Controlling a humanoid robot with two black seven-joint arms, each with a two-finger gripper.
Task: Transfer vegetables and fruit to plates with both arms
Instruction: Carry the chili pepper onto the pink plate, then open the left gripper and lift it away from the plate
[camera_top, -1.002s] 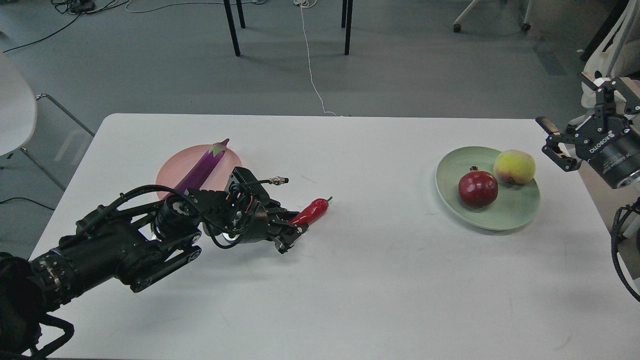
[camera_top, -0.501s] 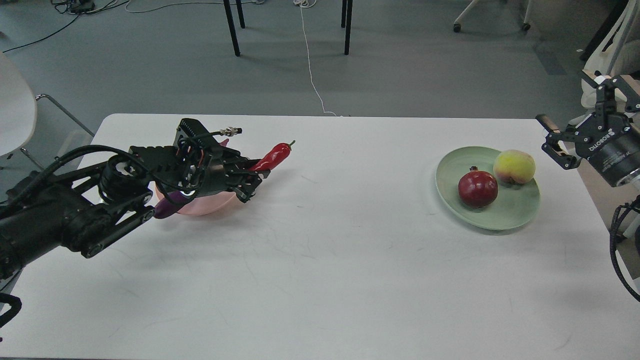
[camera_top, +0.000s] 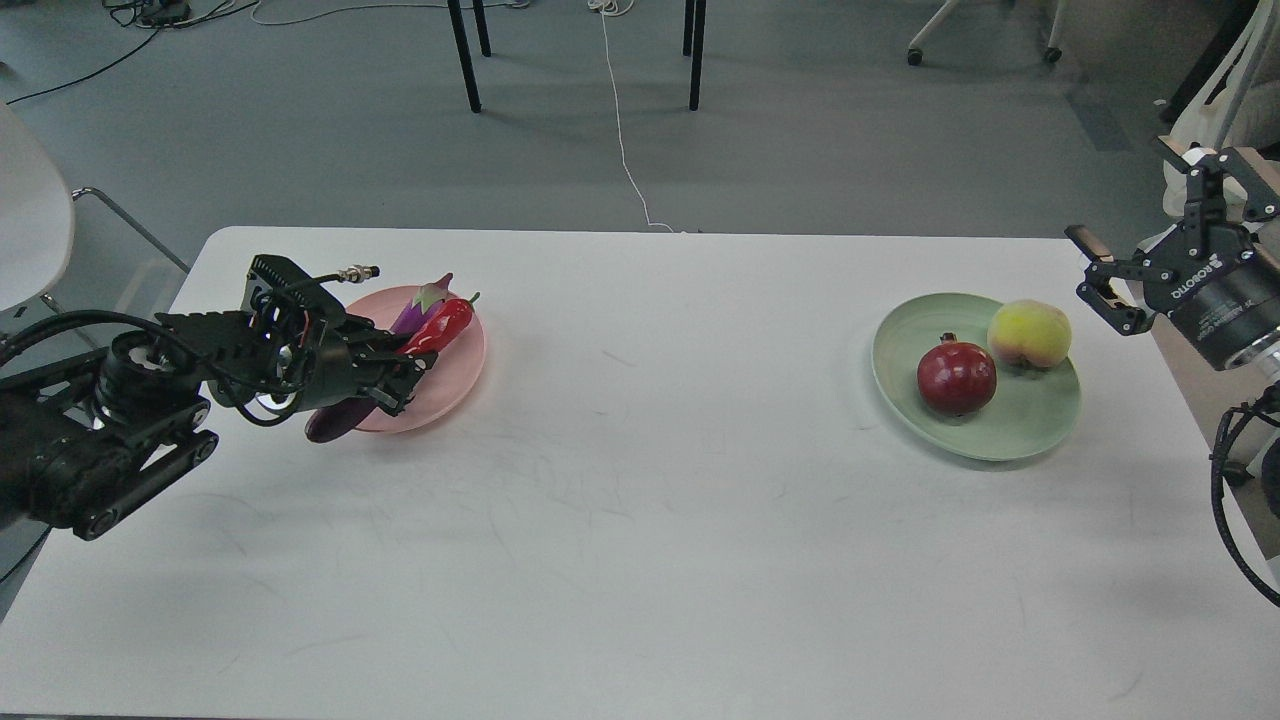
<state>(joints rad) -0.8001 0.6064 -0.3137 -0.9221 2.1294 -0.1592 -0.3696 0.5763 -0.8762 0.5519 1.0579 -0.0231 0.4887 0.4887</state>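
Observation:
My left gripper (camera_top: 408, 358) is shut on the lower end of the red chili pepper (camera_top: 442, 323) and holds it over the pale pink plate (camera_top: 462, 362). The purple eggplant (camera_top: 428, 298) lies across that plate beside the chili, mostly hidden by the gripper; its blunt end sticks out over the plate's near rim. The dark red pomegranate (camera_top: 957, 377) and the yellow-green peach (camera_top: 1028, 334) sit side by side on the pale green plate (camera_top: 1010, 432) at the right. My right gripper (camera_top: 1097, 275) is open and empty, raised beyond the table's right edge.
The white table (camera_top: 640, 520) carries only the two plates. A white chair (camera_top: 25, 215) stands off the left edge. Dark furniture legs (camera_top: 465, 55) and a white cable (camera_top: 625, 150) are on the grey floor behind.
My left gripper lifted the chili from the table's middle and carried it left and back over the pink plate, then lower beside the eggplant. The right arm barely moved.

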